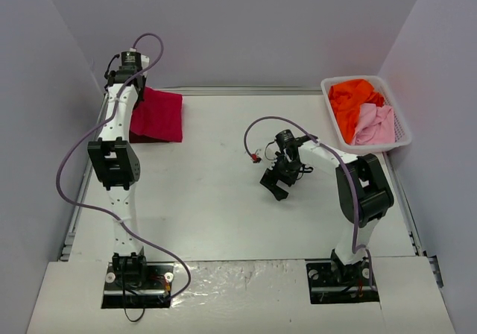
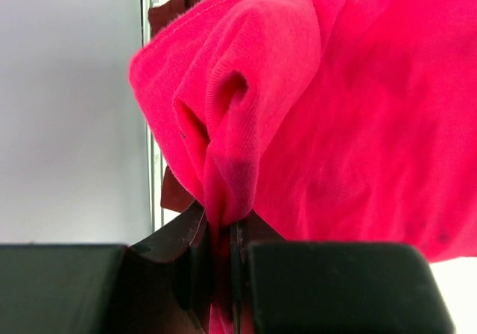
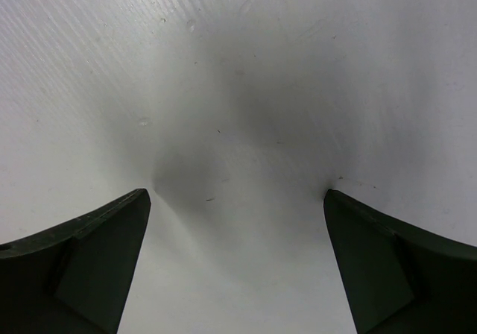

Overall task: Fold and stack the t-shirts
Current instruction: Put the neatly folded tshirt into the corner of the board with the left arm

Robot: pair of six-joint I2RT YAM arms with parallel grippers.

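Observation:
A folded crimson-red t-shirt (image 1: 159,113) lies at the table's far left corner on top of a dark maroon t-shirt (image 1: 141,136), whose edge peeks out beneath it. My left gripper (image 1: 139,89) is at the red shirt's left edge, shut on a pinched fold of the red cloth (image 2: 223,200). The maroon shirt (image 2: 170,10) shows behind that fold. An orange t-shirt (image 1: 352,99) and a pale pink t-shirt (image 1: 375,124) lie crumpled in the white mesh basket (image 1: 403,136). Over bare table in the middle, my right gripper (image 1: 279,179) hangs open, nothing between its fingertips (image 3: 119,237).
The basket stands at the far right corner, against the right wall. Grey walls close in the table on the left, back and right. A purple cable (image 1: 261,125) loops above the right arm.

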